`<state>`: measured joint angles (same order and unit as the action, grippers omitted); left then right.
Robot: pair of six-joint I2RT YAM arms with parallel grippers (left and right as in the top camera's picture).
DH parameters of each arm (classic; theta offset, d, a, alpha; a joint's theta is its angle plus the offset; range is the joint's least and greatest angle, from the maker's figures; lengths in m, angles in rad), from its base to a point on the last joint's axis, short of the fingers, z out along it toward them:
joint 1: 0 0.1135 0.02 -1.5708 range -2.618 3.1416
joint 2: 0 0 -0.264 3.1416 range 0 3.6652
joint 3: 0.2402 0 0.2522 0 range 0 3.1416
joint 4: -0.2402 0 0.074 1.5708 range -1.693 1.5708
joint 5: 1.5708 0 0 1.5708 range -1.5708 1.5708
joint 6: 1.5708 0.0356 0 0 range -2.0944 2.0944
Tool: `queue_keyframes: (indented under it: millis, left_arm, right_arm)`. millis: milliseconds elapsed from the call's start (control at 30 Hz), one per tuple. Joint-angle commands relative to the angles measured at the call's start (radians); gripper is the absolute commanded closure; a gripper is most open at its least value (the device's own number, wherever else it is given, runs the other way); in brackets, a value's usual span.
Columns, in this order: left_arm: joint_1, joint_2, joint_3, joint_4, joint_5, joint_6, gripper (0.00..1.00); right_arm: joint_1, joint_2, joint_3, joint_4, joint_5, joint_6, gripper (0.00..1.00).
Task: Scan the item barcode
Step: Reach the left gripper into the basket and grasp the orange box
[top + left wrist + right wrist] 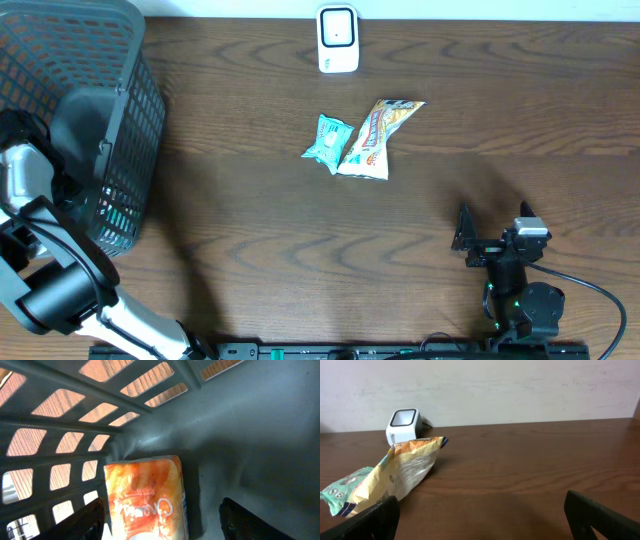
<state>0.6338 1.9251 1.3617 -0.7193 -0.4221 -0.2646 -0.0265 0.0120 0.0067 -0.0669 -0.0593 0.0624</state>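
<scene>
My left arm (28, 172) reaches into the grey basket (95, 60). In the left wrist view my left gripper (160, 521) stands open astride an orange-and-white packet (147, 497) lying on the basket floor. There is a gap between the packet and each finger (86, 521). The white barcode scanner (338, 38) stands at the table's far edge. My right gripper (482, 240) is held open above the table on the right with nothing between its fingers (600, 520).
A yellow snack bag (376, 137) and a teal packet (327, 143) lie together mid-table, in front of the scanner (402, 424). The basket's slatted wall (75, 435) rises close on the left of my left gripper.
</scene>
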Motion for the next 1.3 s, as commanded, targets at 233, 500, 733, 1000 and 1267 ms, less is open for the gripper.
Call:
queue_keyframes:
  millis: [233,500,733,1000,1267]
  left_arm:
    - [0.003,0.114,-0.016,-0.007,-0.047,-0.010,0.56]
    - [0.003,0.113,-0.009,-0.043,-0.092,-0.010,0.93]
    - [0.000,-0.024,0.028,-0.110,-0.090,-0.179,0.93]
    - [-0.017,-0.397,0.028,-0.027,0.102,-0.340,0.93]
    - [-0.109,-0.689,0.028,0.216,0.530,-0.340,0.93]
  right_arm:
    - [0.008,-0.006,-0.001,-0.004,0.000,-0.012,0.01]
    - [0.008,-0.006,-0.002,-0.004,0.000,-0.012,0.01]
    - [0.008,-0.006,-0.002,-0.004,0.000,-0.012,0.01]
    - [0.008,-0.006,-0.001,-0.004,0.000,-0.012,0.01]
    - [0.008,-0.006,-0.001,-0.004,0.000,-0.012,0.01]
